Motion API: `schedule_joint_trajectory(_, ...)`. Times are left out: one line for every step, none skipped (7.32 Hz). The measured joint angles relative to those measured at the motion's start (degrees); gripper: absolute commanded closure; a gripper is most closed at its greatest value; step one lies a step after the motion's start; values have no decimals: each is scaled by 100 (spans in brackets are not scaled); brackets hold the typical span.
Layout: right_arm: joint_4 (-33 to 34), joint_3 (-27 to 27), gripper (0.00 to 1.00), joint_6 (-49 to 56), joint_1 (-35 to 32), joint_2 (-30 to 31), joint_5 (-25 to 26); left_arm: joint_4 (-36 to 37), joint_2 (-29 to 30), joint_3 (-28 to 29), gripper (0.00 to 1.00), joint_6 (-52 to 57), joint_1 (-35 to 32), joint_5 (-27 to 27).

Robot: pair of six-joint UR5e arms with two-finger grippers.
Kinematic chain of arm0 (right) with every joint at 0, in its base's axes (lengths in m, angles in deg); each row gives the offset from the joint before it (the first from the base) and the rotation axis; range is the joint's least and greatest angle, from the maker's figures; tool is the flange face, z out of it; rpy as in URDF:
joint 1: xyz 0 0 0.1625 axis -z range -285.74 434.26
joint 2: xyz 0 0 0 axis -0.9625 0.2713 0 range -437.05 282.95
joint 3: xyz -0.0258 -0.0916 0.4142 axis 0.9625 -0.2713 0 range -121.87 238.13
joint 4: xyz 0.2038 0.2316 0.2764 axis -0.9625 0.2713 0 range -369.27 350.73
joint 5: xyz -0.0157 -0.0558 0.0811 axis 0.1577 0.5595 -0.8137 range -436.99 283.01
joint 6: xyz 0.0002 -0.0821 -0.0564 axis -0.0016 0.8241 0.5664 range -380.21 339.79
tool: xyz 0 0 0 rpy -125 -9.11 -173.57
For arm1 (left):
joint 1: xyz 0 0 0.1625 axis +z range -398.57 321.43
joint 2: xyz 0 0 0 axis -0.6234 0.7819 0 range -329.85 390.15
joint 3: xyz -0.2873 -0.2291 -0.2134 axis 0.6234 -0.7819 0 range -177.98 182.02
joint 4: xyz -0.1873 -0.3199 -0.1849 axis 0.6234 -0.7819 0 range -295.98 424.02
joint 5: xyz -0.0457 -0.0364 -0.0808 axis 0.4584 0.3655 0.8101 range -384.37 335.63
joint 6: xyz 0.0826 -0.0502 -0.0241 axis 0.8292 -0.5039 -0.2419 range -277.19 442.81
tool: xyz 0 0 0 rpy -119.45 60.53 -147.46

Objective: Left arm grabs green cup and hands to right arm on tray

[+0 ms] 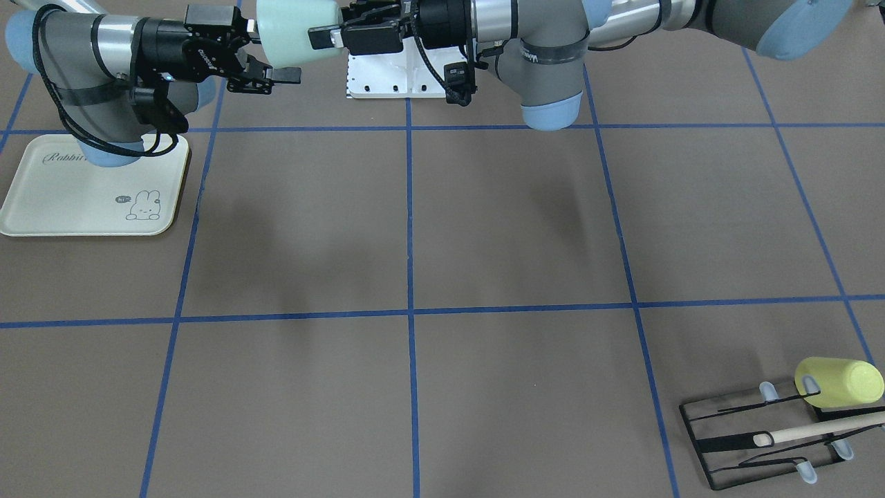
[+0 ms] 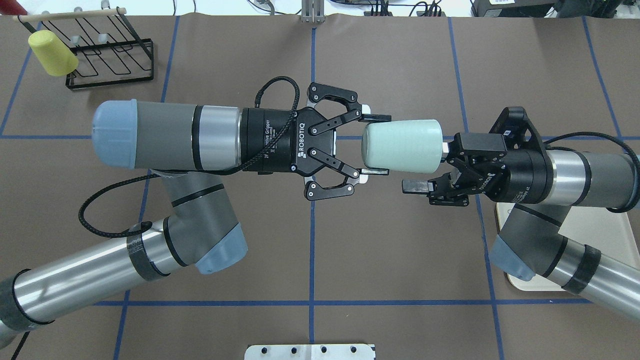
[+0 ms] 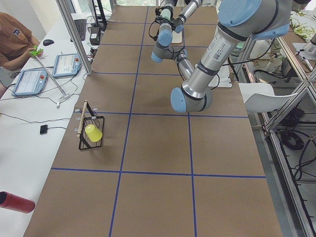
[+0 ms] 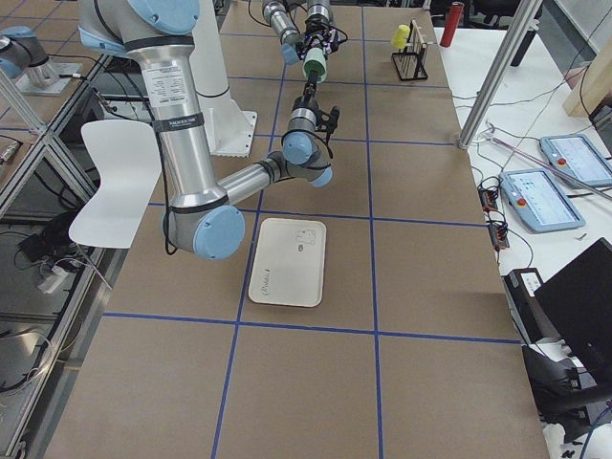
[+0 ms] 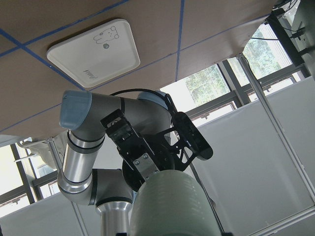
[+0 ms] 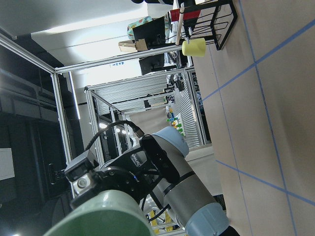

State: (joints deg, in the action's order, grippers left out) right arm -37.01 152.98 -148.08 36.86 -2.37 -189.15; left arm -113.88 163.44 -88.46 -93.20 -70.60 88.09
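My left gripper [image 2: 375, 145] is shut on the narrow end of the pale mint-green cup [image 2: 402, 146] and holds it sideways, high above the table's middle. The cup's wide end points at my right gripper [image 2: 427, 166], which is open. One right finger lies along the outside of the cup's wall and the other is at its mouth. In the front-facing view the cup [image 1: 297, 31] sits between both grippers at the top edge. The cream Rabbit tray [image 1: 90, 200] lies flat under my right arm and holds nothing.
A yellow-green cup [image 2: 52, 52] hangs on the black wire rack [image 2: 110, 55] at the far left corner, with a wooden stick across it. The white base plate [image 1: 387, 76] sits between the arms' bases. Blue tape lines cross the brown table.
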Motion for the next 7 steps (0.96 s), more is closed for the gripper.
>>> schedule_joint_trajectory(-59, 1, 34, 0, 17, -4, 1, -4, 5, 10, 100, 8, 43, -57)
schedule_joint_trajectory(-107, 2, 42, 0, 25, -5, 1, -6, 9, 21, 100, 14, 69, -89)
schedule_joint_trajectory(-161, 3, 52, -1, 27, -5, 1, -7, 12, 32, 100, 19, 94, -126)
schedule_joint_trajectory(-237, -1, 68, 0, 30, 1, 1, -14, 12, 39, 100, 22, 137, -188)
schedule_joint_trajectory(-290, -3, 83, 0, 34, 6, 1, -28, 11, 44, 100, 25, 197, -254)
schedule_joint_trajectory(-320, -5, 100, 0, 36, 9, 1, -39, 7, 46, 95, 31, 256, -286)
schedule_joint_trajectory(-336, -6, 100, 0, 38, 11, 1, -50, 5, 47, 18, 37, 287, -317)
